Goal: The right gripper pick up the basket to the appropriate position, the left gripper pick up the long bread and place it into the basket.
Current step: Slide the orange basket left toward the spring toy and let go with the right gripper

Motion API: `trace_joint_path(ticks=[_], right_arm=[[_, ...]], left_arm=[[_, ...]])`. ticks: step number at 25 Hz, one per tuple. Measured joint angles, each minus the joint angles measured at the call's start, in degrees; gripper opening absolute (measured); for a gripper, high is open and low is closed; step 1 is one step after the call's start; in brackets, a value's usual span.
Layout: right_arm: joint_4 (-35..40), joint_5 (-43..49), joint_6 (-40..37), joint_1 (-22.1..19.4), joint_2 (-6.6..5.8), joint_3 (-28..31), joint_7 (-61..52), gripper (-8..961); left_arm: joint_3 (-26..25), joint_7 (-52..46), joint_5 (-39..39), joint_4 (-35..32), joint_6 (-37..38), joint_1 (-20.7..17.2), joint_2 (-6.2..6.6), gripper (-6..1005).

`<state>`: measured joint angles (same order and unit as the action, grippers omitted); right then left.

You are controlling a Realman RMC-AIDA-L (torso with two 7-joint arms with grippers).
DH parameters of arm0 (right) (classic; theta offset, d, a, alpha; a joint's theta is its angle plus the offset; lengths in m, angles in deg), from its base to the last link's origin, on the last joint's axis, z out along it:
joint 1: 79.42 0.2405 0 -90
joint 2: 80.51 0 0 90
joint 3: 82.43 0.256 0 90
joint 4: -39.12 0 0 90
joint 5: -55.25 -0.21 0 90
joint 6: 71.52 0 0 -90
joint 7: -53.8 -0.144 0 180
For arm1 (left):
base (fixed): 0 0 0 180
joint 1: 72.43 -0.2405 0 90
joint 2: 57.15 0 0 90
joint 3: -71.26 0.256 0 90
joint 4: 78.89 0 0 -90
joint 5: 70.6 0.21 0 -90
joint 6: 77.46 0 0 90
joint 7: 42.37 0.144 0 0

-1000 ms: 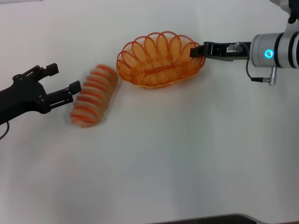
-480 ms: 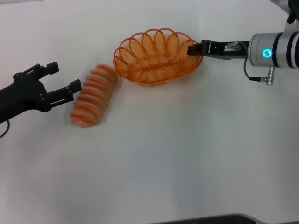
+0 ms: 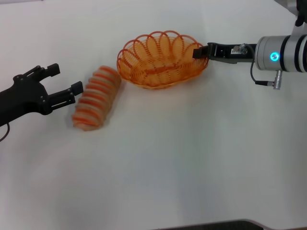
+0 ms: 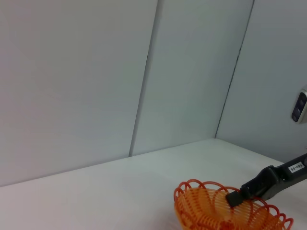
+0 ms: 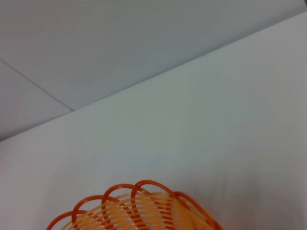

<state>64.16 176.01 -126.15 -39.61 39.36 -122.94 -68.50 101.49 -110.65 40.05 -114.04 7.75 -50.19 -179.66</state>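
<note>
Orange wire catches the eye: the basket (image 3: 163, 60) has slid a little leftward and farther back on the white counter (image 3: 182, 158) over the last second, drawn along by the right gripper (image 3: 198, 51), which is clamped on its right rim. It now looks settled, nearly touching the far end of the long bread (image 3: 96, 98). The left gripper (image 3: 61, 84) waits just left of the loaf, fingers spread wide and empty, so the bread pickup seems next.
</note>
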Motion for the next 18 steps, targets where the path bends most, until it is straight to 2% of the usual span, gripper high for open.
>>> trace_joint_path(ticks=[9,18], right_arm=[[-0.61,-0.06,-0.46,0.08,0.01,-0.04,0.04,211],[-0.63,-2.21,-1.9,-0.65,0.0,0.02,0.78,532]], left_arm=[[0.0,0.03,0.0,0.0,-0.07,-0.03,0.0,886],[0.0,-0.02,0.0,0.0,-0.06,-0.12,0.0,885]])
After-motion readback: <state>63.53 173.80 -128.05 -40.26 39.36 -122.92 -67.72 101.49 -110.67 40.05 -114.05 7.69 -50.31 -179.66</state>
